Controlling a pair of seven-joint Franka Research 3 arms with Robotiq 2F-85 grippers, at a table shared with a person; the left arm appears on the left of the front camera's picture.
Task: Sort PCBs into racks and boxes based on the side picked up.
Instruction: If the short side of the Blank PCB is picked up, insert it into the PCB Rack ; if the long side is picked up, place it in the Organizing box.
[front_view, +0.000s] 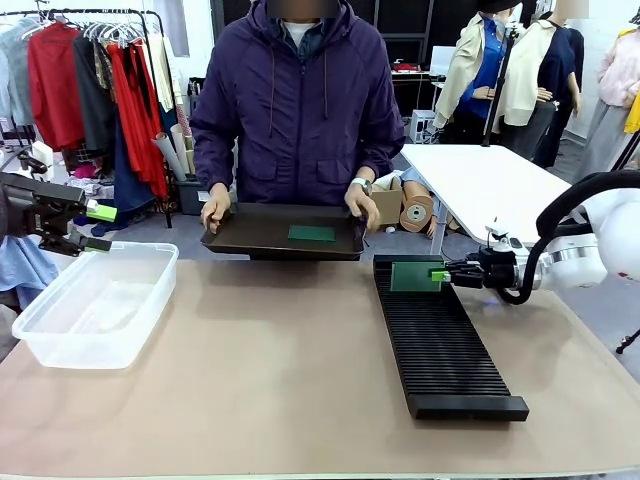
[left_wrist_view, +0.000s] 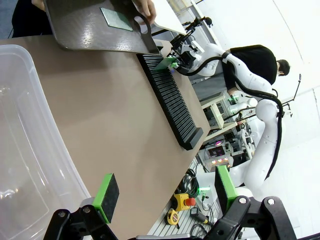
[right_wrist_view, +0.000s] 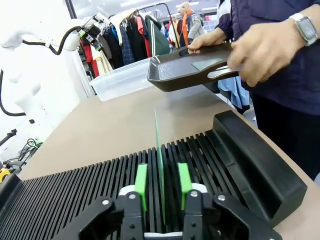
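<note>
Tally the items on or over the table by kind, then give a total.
PCBs: 2
Black slotted rack: 1
Clear plastic tub: 1
Dark brown tray: 1
Total: 5

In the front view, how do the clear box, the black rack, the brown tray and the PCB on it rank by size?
1. Clear box and black rack: near alike, unranked.
2. Brown tray.
3. PCB on the tray.
</note>
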